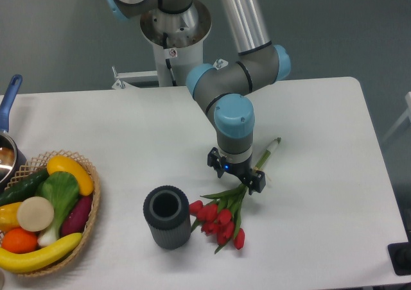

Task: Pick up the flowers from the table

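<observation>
The gripper (pixel 246 182) hangs low over the tulip bunch (pixel 221 218) on the white table (pixel 321 194); whether its fingers clamp the stems is unclear. Grip the stems squarely just beneath, buds ahead.

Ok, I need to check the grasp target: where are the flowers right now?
The flowers lie on the white table in the front middle, their red buds beside the dark cylinder and their stems running up under the gripper.
</observation>
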You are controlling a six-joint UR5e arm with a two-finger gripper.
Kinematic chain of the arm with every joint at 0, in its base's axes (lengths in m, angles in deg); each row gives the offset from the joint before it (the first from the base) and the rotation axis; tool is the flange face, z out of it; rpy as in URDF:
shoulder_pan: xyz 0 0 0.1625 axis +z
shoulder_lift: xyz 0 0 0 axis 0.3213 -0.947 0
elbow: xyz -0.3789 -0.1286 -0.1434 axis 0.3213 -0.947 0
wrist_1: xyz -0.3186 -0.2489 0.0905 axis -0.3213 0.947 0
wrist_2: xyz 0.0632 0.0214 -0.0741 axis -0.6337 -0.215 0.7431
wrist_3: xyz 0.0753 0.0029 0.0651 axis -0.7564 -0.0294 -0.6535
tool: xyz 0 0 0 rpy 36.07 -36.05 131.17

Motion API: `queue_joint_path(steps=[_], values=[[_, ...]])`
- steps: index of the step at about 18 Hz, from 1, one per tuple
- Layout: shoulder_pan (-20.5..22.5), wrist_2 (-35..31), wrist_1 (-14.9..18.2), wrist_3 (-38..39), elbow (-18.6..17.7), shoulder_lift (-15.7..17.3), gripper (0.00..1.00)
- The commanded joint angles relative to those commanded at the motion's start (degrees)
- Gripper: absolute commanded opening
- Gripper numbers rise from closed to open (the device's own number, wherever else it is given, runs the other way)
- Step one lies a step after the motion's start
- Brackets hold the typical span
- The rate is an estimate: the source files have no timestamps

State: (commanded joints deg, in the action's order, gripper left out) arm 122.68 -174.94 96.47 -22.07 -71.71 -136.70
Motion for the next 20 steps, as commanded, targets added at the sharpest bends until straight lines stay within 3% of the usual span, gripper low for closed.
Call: queue_joint_path(steps=[4,5,10,16,18,20], values=[[-0.4,-2.0,0.0,-0.1,0.5,-0.2,0.07],[-0.5,-1.9,0.2,-0.1,0.5,0.0,0.01],[-1.1,-1.7,0.3,0.7,0.8,0.3,0.0],[0.6,2.3,0.4,3.3,2.1,3.8,0.0],[1.1,3.4,1.4,3.5,3.6,4.4,0.0],[1.8,4.3,4.5,3.7,5.5,4.6,0.0]])
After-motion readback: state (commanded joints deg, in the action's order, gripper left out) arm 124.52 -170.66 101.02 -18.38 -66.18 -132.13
